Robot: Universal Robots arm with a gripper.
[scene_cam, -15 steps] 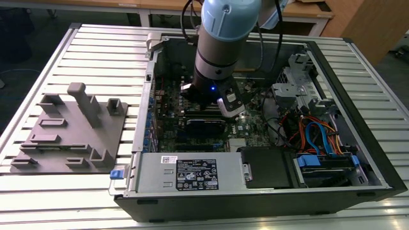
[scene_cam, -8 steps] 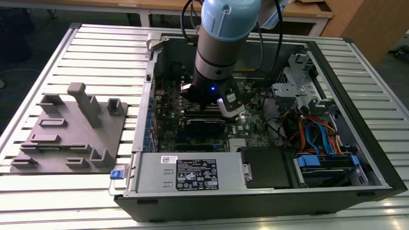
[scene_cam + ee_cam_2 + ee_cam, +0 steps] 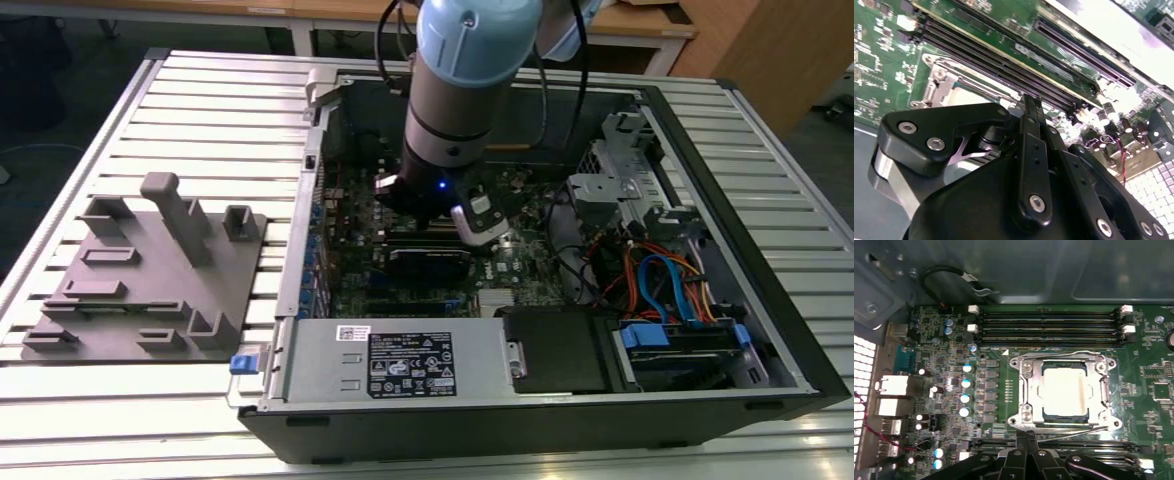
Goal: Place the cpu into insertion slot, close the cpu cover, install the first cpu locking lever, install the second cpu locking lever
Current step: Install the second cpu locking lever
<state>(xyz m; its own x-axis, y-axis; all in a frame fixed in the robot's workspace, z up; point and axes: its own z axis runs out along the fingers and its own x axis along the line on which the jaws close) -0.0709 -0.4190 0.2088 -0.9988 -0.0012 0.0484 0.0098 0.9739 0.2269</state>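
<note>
While the arm point(image 3: 447, 120) reached down into the open computer case point(image 3: 747, 200), its gripper point(image 3: 1026, 436) hung low over the green motherboard point(image 3: 944, 370), just beside the edge of the socket. In both wrist views the two black fingers point(image 3: 1030, 112) stood pressed together at their tips with nothing caught between them, so the claw was fully closed and empty.

The cpu point(image 3: 1064, 392) already lay in the insertion slot point(image 3: 1054, 416), its pale metal top showing through the square window of the cpu cover point(image 3: 1029, 390), which was folded down flat over the chip. A thin wire locking lever point(image 3: 1059, 355) ran along the far side of the cover frame, and a second one point(image 3: 1079, 432) ran along the near side, close to the fingertips; whether the fingertips touched it could not be told. Long black memory slots point(image 3: 1049, 325) ran along both sides of the socket, one bank beyond it and one bank partly hidden under the gripper body.

In the exterior view the case lay on its side on a slatted metal table point(image 3: 200, 110), with a grey power supply box point(image 3: 387, 360) at its near edge and orange and blue cables point(image 3: 661, 275) toward the exterior view's right. A grey plastic fixture plate point(image 3: 147, 285) with upright posts sat on the table at the exterior view's left, well apart from the arm.
</note>
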